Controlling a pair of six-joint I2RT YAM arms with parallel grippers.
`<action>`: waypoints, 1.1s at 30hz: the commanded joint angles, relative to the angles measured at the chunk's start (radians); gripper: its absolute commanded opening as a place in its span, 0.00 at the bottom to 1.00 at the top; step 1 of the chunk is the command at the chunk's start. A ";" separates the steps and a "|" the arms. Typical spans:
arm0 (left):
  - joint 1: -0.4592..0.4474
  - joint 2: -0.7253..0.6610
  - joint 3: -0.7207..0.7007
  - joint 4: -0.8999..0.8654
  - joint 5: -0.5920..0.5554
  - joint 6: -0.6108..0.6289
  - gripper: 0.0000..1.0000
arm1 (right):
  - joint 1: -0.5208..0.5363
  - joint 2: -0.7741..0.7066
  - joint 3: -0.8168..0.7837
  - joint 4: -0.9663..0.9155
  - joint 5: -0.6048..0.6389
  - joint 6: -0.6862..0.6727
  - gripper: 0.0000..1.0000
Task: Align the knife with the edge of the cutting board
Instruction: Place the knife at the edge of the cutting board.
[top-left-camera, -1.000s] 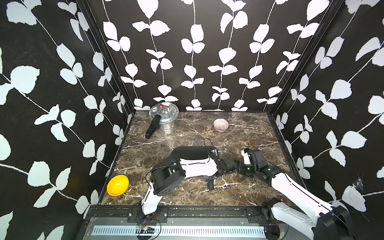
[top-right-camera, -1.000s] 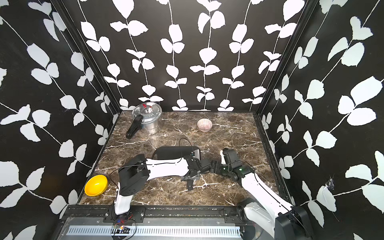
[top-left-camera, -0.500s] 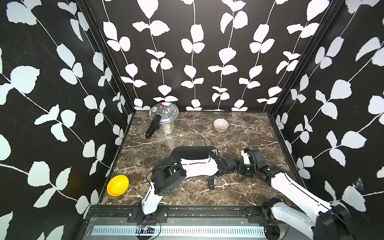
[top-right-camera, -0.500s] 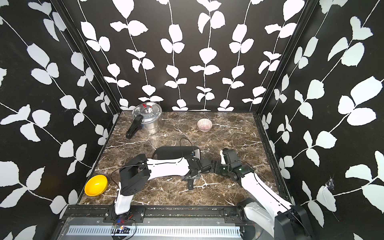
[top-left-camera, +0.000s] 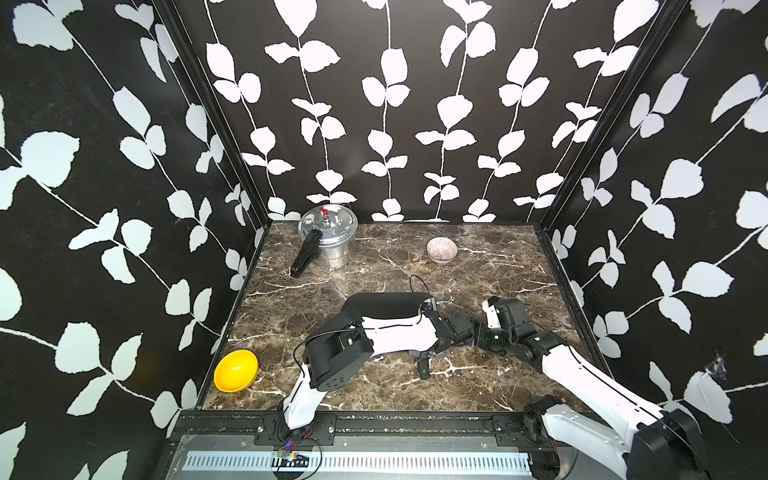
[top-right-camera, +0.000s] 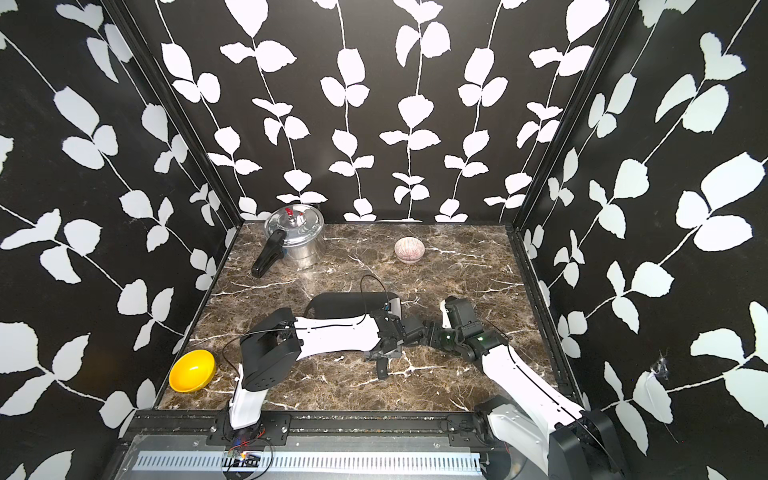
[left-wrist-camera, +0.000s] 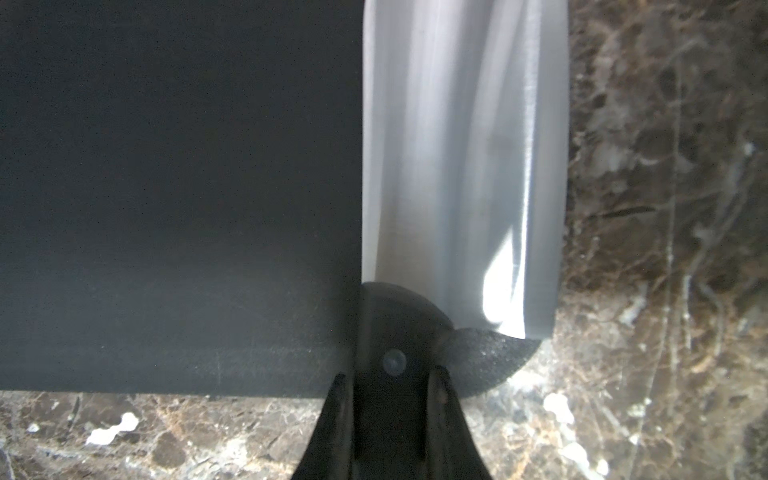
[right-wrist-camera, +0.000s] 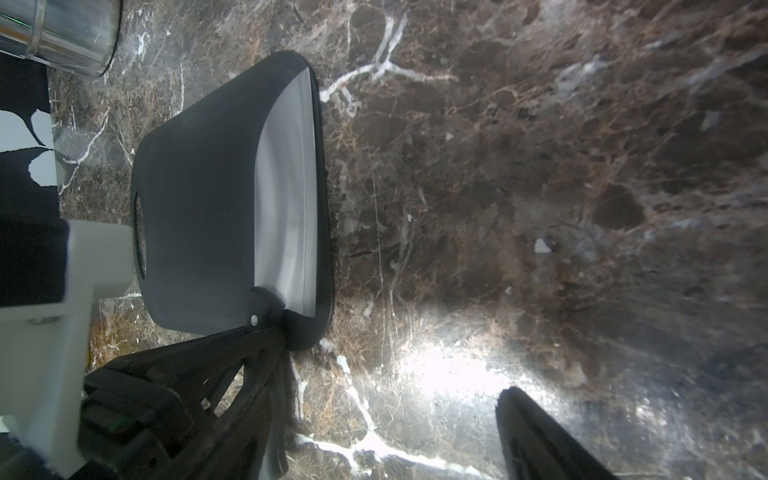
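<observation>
The black cutting board (top-left-camera: 386, 305) (top-right-camera: 349, 303) lies flat mid-table, partly hidden under my left arm. The knife's silver blade (left-wrist-camera: 461, 166) (right-wrist-camera: 291, 199) rests flat on the board (left-wrist-camera: 166, 187) (right-wrist-camera: 199, 208), running parallel to the end opposite the handle slot. Its black handle end (top-left-camera: 424, 368) (top-right-camera: 381, 370) sticks out toward the front. My left gripper (left-wrist-camera: 390, 380) (top-left-camera: 428, 355) is shut on the riveted handle. Just right of it, my right gripper (right-wrist-camera: 399, 436) (top-left-camera: 478, 334) hovers low over bare marble, open and holding nothing.
A steel pot (top-left-camera: 328, 237) with a long black handle stands at the back left. A small pink bowl (top-left-camera: 441, 250) sits at the back centre. A yellow bowl (top-left-camera: 235, 370) is at the front left corner. Patterned walls close three sides.
</observation>
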 joint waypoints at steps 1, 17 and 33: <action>-0.002 -0.003 0.024 -0.022 -0.011 -0.007 0.08 | -0.003 -0.003 -0.016 0.035 -0.004 0.004 0.87; 0.000 0.004 0.031 -0.035 -0.012 -0.024 0.29 | -0.004 0.005 -0.015 0.035 -0.007 0.000 0.87; 0.002 -0.042 0.031 -0.051 -0.018 -0.009 0.44 | -0.004 0.017 0.002 0.034 -0.008 -0.005 0.87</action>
